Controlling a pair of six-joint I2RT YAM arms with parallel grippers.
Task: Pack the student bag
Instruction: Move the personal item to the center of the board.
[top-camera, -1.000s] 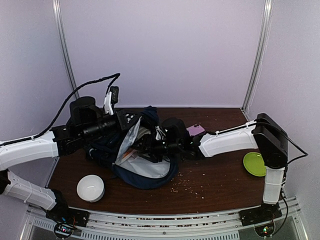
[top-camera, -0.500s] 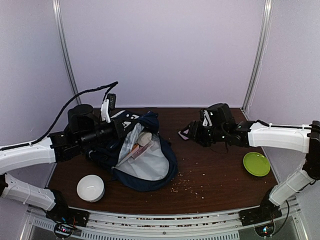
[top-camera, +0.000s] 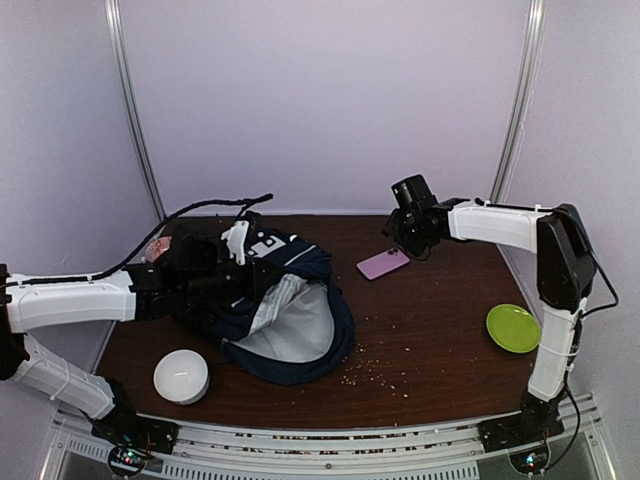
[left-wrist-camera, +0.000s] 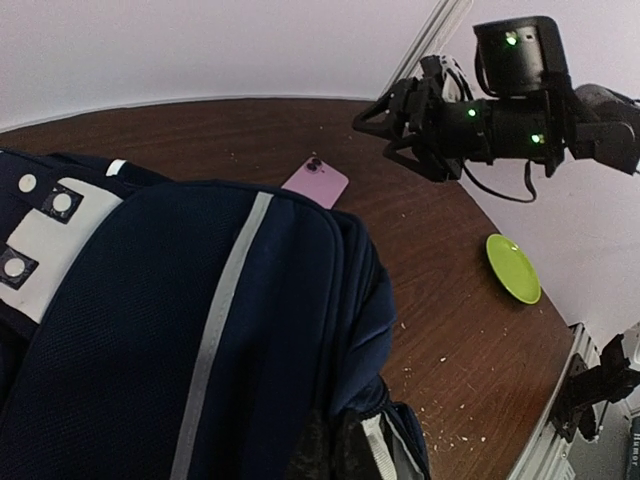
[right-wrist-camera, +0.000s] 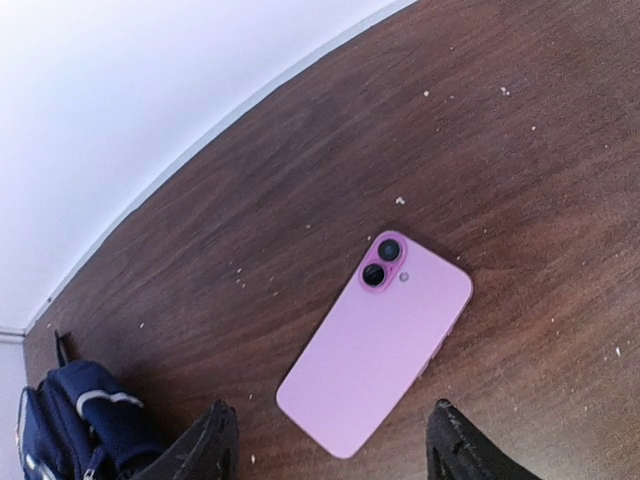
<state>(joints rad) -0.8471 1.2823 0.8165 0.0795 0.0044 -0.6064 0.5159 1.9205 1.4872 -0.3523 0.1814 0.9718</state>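
Observation:
The student bag (top-camera: 290, 320), dark navy with white trim and light grey lining, lies open at the table's left centre. My left gripper (top-camera: 248, 284) is shut on the bag's upper rim; in the left wrist view the navy fabric (left-wrist-camera: 200, 330) fills the left part of the frame and hides the gripper (left-wrist-camera: 345, 448). A pink phone (top-camera: 383, 264) lies camera-side up to the right of the bag. My right gripper (top-camera: 407, 236) hovers open just behind it. In the right wrist view the phone (right-wrist-camera: 378, 345) lies between and ahead of the spread fingertips (right-wrist-camera: 205, 445), untouched.
A white round bowl (top-camera: 181, 376) stands near the front left. A green plate (top-camera: 513, 328) sits at the right side. Crumbs are scattered over the wooden table (top-camera: 430, 350) in front of the bag. White walls close off the back.
My right arm has pulled out of the bag and swung back right to the phone. The left gripper has sunk lower with the bag's rim, and the opening has sagged narrower.

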